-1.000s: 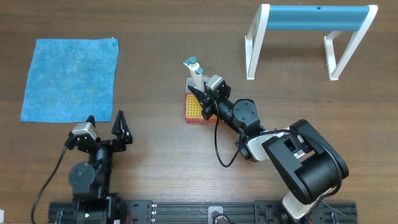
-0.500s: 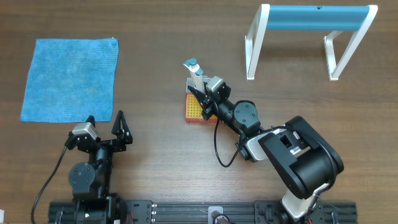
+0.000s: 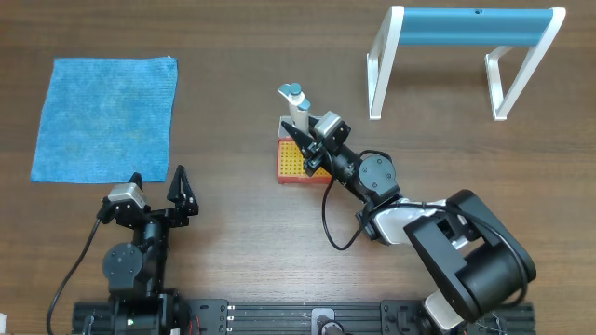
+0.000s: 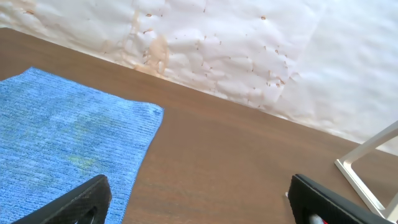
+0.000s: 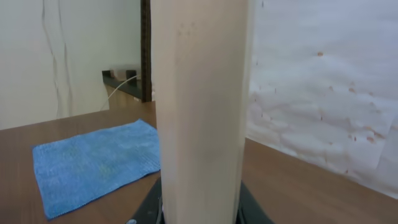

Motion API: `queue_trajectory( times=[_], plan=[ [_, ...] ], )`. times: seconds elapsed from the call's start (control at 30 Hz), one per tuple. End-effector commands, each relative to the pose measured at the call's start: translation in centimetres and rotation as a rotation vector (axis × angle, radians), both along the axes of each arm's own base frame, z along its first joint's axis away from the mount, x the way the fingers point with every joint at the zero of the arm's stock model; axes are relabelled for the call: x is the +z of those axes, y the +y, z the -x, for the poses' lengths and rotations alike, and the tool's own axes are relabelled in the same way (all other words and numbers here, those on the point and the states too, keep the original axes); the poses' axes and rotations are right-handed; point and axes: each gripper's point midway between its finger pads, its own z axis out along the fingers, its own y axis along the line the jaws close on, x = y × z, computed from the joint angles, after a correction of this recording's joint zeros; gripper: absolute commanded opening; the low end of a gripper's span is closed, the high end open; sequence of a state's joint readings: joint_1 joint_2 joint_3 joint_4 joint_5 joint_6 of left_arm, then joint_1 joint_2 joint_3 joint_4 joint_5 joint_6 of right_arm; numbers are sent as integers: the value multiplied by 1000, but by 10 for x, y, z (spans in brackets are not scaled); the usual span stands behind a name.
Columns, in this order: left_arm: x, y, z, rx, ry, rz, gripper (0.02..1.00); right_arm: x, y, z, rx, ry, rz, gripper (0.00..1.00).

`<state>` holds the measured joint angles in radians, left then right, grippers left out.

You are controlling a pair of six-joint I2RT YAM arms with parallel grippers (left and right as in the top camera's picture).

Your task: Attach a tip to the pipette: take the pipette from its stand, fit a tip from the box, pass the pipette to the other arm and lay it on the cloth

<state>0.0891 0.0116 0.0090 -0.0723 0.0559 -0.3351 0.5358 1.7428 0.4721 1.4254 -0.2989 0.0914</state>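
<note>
Right tool (image 3: 303, 138) rose; pipette (image 3: 296, 102) by tip box (image 3: 290, 164), stand (image 3: 466, 26) apart.

No readable text, label or number anywhere (any print on the pipette (image 3: 296, 102) possibly too small)

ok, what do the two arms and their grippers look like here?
Left arm and right arm: black, with round joint housings; the right also has a white segment. Each wrist carries a silver block and trails a loose black cable. Left gripper and right gripper: black tapered fingers.
</note>
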Motion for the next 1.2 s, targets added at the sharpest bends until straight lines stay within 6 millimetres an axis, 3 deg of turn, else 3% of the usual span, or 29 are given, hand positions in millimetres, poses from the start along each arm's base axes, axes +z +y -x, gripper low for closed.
queue_trajectory(
  times=[0.03, 0.17, 0.3, 0.43, 0.73, 0.9, 0.93, 1.07, 1.2],
  plan=[
    [-1, 0, 0, 1, 1, -10, 921, 40, -5, 9, 7, -24, -17, 77],
    [-1, 0, 0, 1, 1, -10, 921, 61, -12, 22, 10, 106, 59, 77],
    [-1, 0, 0, 1, 1, -10, 921, 80, -6, 53, 145, 315, 177, 77],
    [-1, 0, 0, 1, 1, -10, 923, 74, 5, 79, 296, 413, 211, 77],
    [-1, 0, 0, 1, 1, -10, 923, 81, 6, 77, 288, 475, 138, 77],
    [0, -1, 0, -7, -2, -1, 923, 99, 8, 74, 289, 516, 24, 77],
    [1, -16, 0, -87, -7, 105, 921, 102, 8, 73, 290, 530, -4, 77],
    [7, -85, 19, -420, 186, 957, 921, 121, 9, 71, 304, 674, -193, 77],
    [10, -81, 17, -380, 196, 1105, 921, 125, 10, 71, 309, 699, -228, 77]
  ],
)
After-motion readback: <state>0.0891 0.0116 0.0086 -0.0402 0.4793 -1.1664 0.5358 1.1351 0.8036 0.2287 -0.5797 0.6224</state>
